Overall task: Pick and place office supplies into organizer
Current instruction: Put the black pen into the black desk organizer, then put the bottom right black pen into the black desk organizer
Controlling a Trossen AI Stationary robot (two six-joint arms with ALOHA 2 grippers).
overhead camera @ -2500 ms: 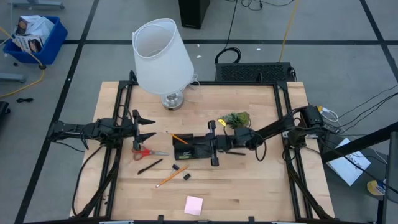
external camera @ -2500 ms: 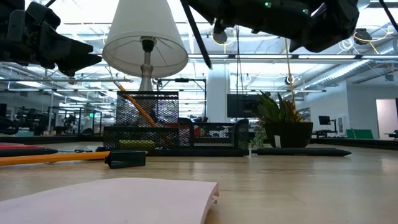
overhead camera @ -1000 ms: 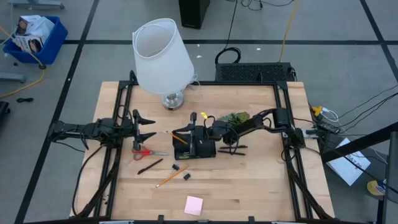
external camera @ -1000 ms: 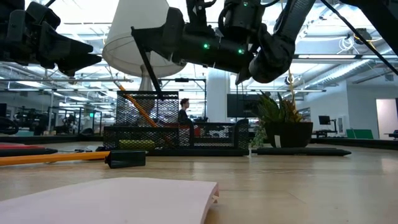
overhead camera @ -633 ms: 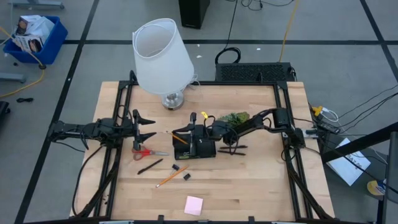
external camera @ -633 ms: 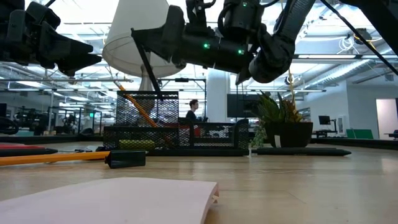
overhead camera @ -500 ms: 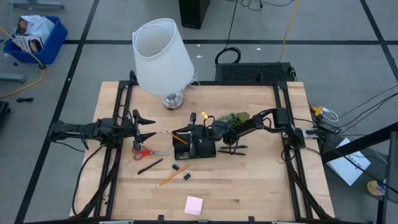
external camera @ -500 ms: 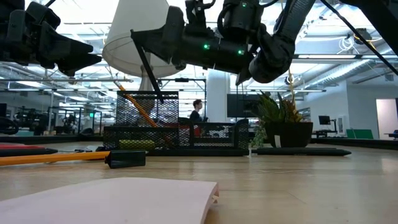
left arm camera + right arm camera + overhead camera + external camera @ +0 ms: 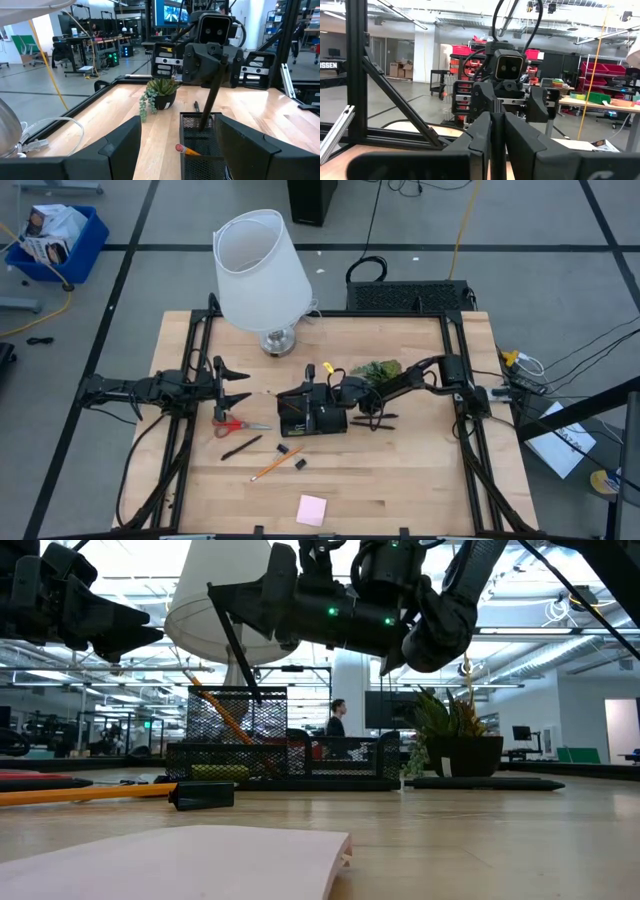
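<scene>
My right hand (image 9: 302, 398) is clamped on a thin black pen (image 9: 233, 643), holding it tilted with its lower end inside the organizer's (image 9: 318, 419) tall mesh cup, beside an orange pencil (image 9: 222, 713). My left hand (image 9: 237, 387) waits open above the red-handled scissors (image 9: 236, 424) on the worktop (image 9: 420, 480).

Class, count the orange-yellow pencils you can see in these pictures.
2: one pencil lies on the table before the organizer; another pencil stands slanted inside it. Others may be hidden.

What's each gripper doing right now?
Left gripper: open, empty, above the red-handled scissors.
Right gripper: shut on thin black pen, over black mesh organizer.
</scene>
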